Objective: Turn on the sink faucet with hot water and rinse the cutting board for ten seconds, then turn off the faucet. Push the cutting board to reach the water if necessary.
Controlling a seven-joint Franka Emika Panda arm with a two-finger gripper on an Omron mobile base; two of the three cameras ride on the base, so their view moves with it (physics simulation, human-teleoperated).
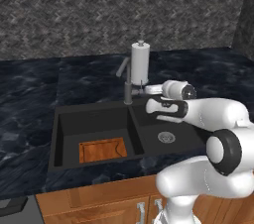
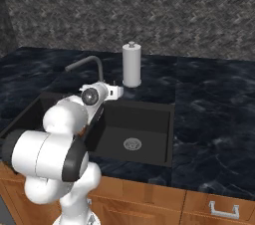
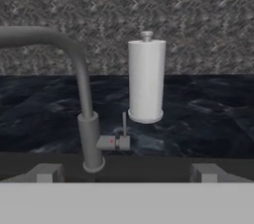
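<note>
Your hand (image 3: 126,173) was wide open and held nothing, and it sat over the black sink (image 1: 64,119), just in front of the sink faucet (image 3: 89,139). The faucet's little lever (image 3: 120,139) stuck out at 3 o'clock from the post, and the tall white paper towel roll (image 3: 146,79) stood behind it on the dark table (image 1: 30,89). The cutting board (image 1: 102,149) lay flat in the left basin, at about 7 o'clock from the faucet, well apart from your hand.
</note>
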